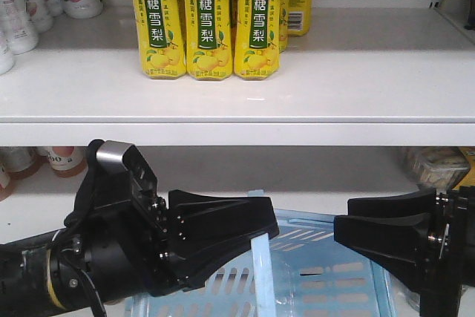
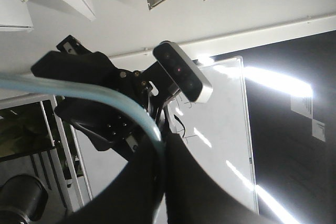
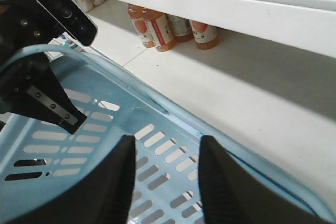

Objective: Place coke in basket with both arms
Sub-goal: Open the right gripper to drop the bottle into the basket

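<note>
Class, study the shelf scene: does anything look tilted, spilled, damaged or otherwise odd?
Nothing spilled or broken shows. One oddity: the light blue basket looks tipped, its slotted wall facing the front camera, its handle beside the left hand. No coke is visible.

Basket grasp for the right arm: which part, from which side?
Judging by the pose, the near right rim of the basket, approached from the right. The handle stands up at mid-basket with the left gripper closed on it, so that part is taken. The right gripper is open, empty and already level with the rim, whose thin slotted wall would fit between the jaws.
</note>
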### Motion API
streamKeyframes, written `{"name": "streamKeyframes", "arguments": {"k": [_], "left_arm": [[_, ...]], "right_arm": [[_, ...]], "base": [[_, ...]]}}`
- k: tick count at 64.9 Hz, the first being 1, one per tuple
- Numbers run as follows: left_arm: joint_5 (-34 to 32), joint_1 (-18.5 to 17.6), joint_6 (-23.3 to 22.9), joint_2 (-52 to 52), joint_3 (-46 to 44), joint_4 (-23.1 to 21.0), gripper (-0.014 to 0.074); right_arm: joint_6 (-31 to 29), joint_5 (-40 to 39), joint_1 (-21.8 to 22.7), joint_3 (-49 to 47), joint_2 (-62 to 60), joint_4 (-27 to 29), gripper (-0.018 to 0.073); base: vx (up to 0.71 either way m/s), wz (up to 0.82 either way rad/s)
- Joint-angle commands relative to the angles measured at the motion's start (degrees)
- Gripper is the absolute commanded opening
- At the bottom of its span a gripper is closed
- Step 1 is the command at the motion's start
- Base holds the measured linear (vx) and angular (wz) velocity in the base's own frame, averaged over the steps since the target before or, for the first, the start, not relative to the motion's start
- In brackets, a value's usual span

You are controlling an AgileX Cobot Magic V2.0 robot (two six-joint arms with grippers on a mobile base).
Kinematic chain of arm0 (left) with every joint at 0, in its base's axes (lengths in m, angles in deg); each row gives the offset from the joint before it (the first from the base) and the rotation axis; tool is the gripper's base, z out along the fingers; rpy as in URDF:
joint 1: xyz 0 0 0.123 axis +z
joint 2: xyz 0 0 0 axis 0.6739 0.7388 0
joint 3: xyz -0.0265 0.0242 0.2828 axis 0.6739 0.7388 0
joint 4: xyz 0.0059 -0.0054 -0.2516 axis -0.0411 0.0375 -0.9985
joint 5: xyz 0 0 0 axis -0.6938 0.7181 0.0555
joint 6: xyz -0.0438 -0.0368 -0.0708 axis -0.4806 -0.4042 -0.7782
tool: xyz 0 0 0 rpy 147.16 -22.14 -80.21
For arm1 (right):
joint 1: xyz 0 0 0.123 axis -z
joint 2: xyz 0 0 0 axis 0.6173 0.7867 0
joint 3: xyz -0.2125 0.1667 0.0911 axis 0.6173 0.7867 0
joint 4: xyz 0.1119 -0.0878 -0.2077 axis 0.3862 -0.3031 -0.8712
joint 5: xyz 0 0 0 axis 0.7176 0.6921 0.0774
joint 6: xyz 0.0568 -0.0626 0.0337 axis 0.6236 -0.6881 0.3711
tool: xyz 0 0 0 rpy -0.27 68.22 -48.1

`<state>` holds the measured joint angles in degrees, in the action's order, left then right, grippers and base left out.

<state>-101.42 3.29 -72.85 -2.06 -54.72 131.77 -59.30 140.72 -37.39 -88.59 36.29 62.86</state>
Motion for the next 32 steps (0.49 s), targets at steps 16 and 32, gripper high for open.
{"name": "streamKeyframes", "arguments": {"k": [16, 32], "left_arm": [[-16.1, -0.21, -0.34, -2.03, -2.14, -5.67, -0.0006], [-16.1, -0.21, -0.34, -2.03, -2.14, -5.67, -0.0006]], "right_arm": [[7.48, -10.89, 0.28, -1.83, -14.5, -10.4, -0.0006], [29.96, -16.24, 0.28, -1.77, -27.94, -37.2, -0.0005]], "base": [[0.0, 0.0], [0.0, 0.0]]}}
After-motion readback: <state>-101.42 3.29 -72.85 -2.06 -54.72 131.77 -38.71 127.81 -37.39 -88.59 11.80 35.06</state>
